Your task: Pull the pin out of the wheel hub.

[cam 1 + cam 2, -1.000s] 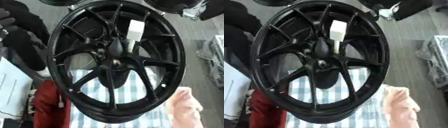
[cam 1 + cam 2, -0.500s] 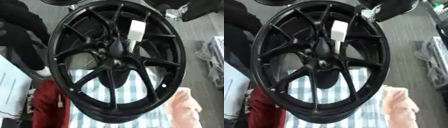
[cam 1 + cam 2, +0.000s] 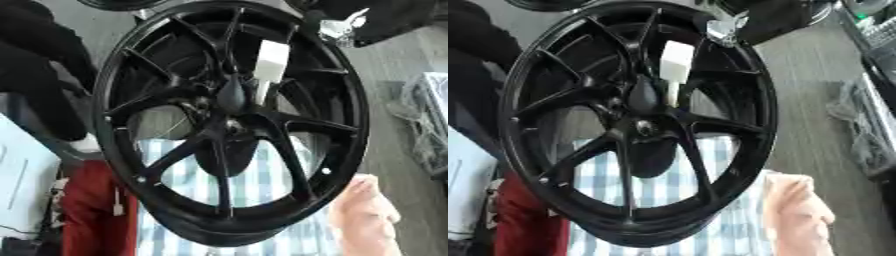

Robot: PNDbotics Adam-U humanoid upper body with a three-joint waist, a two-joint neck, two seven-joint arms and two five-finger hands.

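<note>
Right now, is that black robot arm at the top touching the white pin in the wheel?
Apart. In the right eye view, the right hand sits at the wheel's upper rim, with spokes showing between it and the white pin.

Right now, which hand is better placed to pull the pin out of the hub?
Right, probably. The right hand sits at the upper-right rim of the wheel, close above the white pin by the hub. No left hand clearly shows.

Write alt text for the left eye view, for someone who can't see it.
A large black multi-spoke alloy wheel stands tilted, filling the view, a white rectangular block at its upper spokes. Behind it lie blue-and-white checked cloth, red fabric and peach cloth.
</note>
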